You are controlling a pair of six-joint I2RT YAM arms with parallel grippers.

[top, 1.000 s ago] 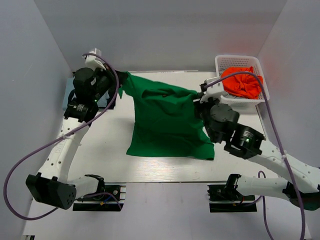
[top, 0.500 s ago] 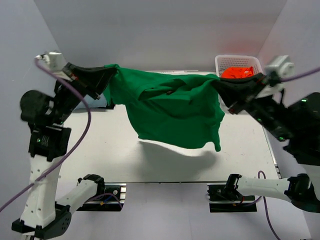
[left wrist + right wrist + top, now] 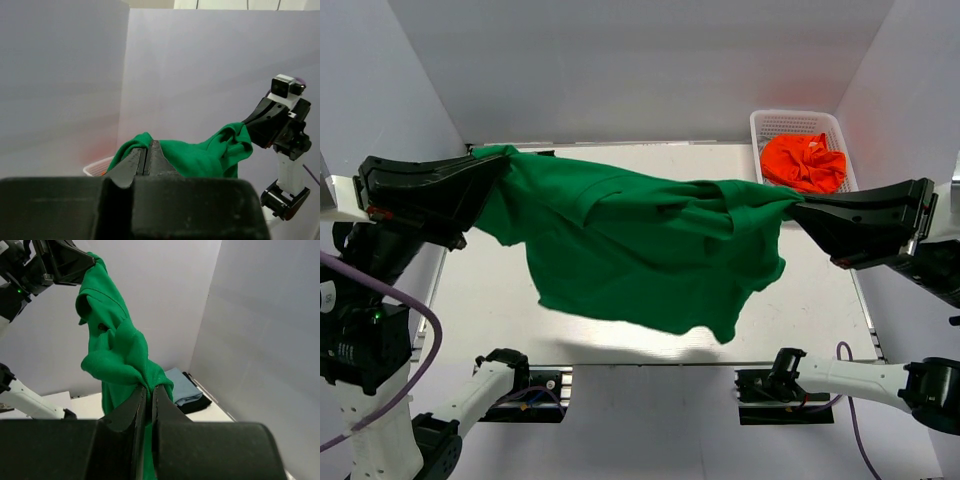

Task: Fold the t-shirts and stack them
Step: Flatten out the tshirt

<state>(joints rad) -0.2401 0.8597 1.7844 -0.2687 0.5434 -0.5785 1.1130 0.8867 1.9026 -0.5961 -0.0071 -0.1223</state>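
As left gripper [image 3: 498, 168] and right gripper [image 3: 798, 208] clamp tight on opposite edges, green t-shirt [image 3: 640, 250] sags. Soft, light cloth; best held at edges.

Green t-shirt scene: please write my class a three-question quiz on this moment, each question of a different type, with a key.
1. True or false: the green t-shirt lies flat on the table.
2. What lies in the white basket? A) a black t-shirt B) an orange t-shirt C) nothing
3. Fill in: the left gripper and the right gripper are each shut on the ____.

Key: 1 false; 2 B; 3 green t-shirt.
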